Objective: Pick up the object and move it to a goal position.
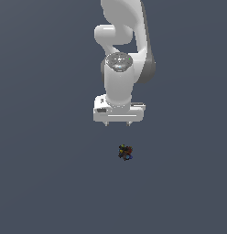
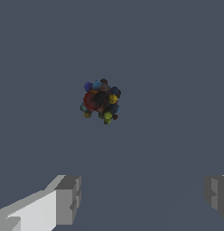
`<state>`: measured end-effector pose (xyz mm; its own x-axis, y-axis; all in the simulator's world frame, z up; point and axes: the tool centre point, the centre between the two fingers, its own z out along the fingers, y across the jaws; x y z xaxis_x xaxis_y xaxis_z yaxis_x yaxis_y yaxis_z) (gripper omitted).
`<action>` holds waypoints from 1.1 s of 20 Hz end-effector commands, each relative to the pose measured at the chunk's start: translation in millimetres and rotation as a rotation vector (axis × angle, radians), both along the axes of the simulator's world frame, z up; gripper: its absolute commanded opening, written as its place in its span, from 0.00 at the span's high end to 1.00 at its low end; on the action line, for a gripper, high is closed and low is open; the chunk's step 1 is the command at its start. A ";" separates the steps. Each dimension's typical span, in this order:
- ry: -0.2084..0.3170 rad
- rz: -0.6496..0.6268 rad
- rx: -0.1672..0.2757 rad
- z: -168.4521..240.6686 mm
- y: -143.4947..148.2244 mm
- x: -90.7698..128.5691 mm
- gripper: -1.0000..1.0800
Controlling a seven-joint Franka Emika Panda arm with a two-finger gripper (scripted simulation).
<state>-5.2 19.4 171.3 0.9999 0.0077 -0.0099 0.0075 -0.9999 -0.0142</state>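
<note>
The object (image 1: 125, 152) is a tiny lumpy dark clump speckled with red, yellow and blue, lying on the flat grey floor. In the exterior view my white gripper (image 1: 117, 124) hangs above it, a little toward that view's left, with a clear gap of floor between. Its two short fingertips point down and stand wide apart, open, holding nothing. The wrist view shows the object (image 2: 101, 101) well ahead of the gripper (image 2: 143, 196), whose two grey fingers (image 2: 68, 198) sit far apart at the frame's edge.
The white arm (image 1: 122, 41) rises behind the gripper in the exterior view. The plain grey floor (image 1: 51, 173) surrounds the object on every side, and no other thing shows.
</note>
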 end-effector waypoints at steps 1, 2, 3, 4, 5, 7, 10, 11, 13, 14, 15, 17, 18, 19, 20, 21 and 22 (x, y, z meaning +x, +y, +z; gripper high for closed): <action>0.000 0.000 0.000 0.0 0.0 0.0 0.04; 0.001 0.001 0.000 -0.2 0.8 -0.2 0.04; 0.003 0.003 0.001 -1.1 3.2 -0.7 0.04; 0.006 0.007 0.003 -2.4 7.1 -1.5 0.04; 0.011 0.012 0.006 -4.3 12.6 -2.8 0.04; 0.023 0.027 0.013 -8.9 26.8 -6.8 0.04; 0.035 0.043 0.018 -12.1 39.3 -11.6 0.04; 0.036 0.045 0.019 -12.1 40.3 -12.4 0.04; 0.035 0.044 0.018 -11.8 39.2 -12.0 0.04; 0.034 0.041 0.018 -12.0 38.5 -11.2 0.04; 0.034 0.038 0.018 -12.5 38.1 -10.2 0.04; 0.032 0.031 0.017 -14.5 38.3 -7.4 0.04; 0.032 0.026 0.017 -16.0 38.6 -5.6 0.04; 0.031 0.020 0.016 -17.7 39.0 -3.4 0.04; 0.030 0.012 0.016 -19.7 39.2 -0.8 0.04; 0.029 0.004 0.015 -22.0 39.4 2.1 0.04; 0.027 -0.005 0.014 -24.6 39.5 5.4 0.04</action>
<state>-3.9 58.7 150.3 0.9991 0.0150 -0.0385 0.0139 -0.9995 -0.0297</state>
